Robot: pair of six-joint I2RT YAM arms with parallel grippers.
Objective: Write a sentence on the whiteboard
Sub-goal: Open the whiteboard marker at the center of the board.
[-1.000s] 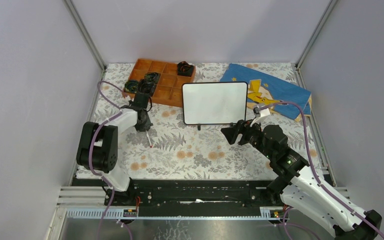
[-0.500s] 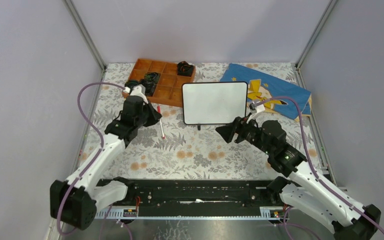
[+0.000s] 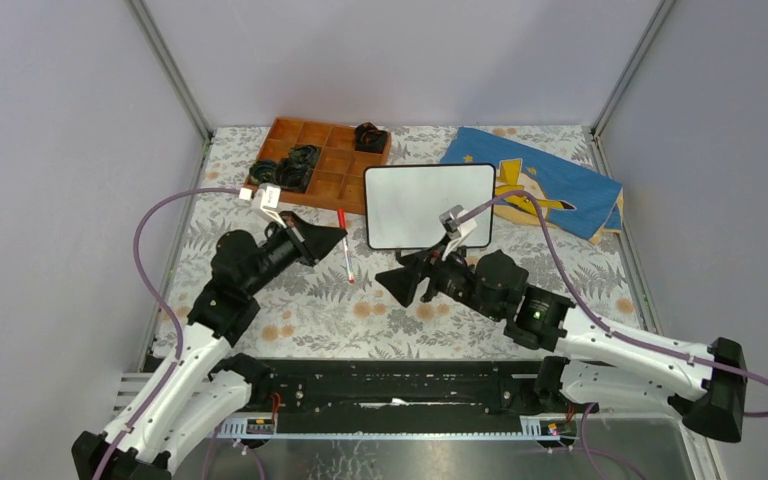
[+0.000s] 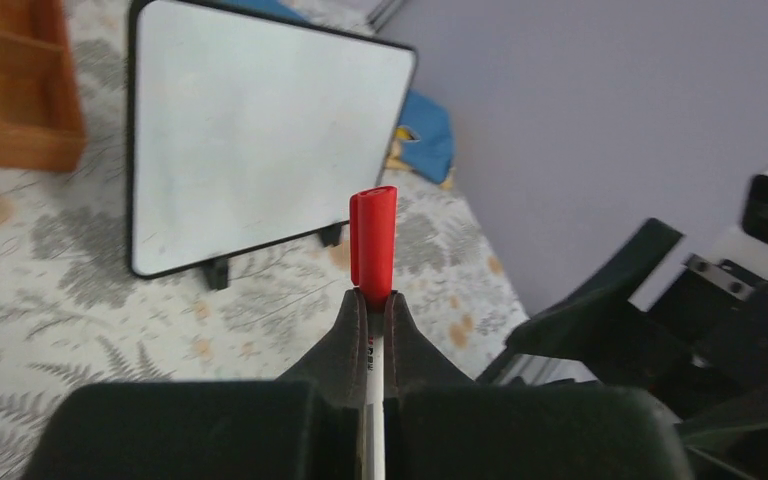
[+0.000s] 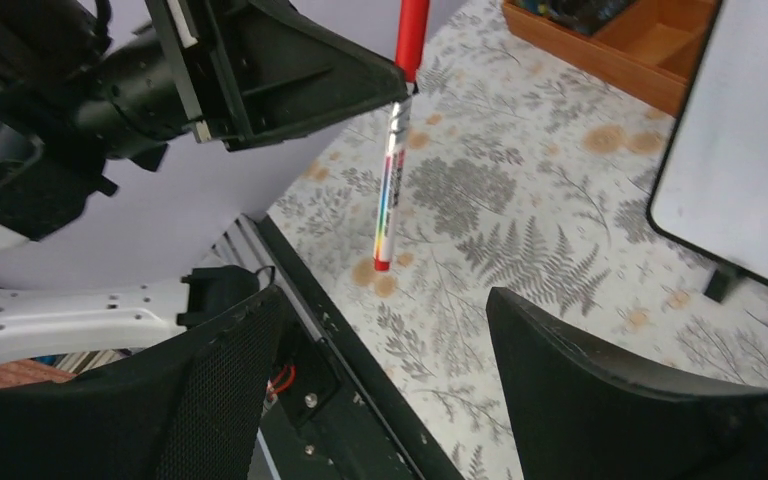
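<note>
One small glossy white whiteboard (image 3: 430, 205) with a thin black frame stands blank at centre-back; light and tippy on little feet, probably best steadied by its frame. Left gripper (image 3: 338, 236) clamps a slim red-capped white marker (image 3: 348, 258); right gripper (image 3: 398, 280) gapes nearby

A small rectangular whiteboard (image 3: 430, 205) with a thin black frame and rounded corners is seen standing on the floral-patterned table (image 3: 360, 300), propped on two little black feet at its lower edge. It is set in landscape toward the back middle, its glossy face turned to the near edge. The surface is shown plain white, with faint smudges.
</note>
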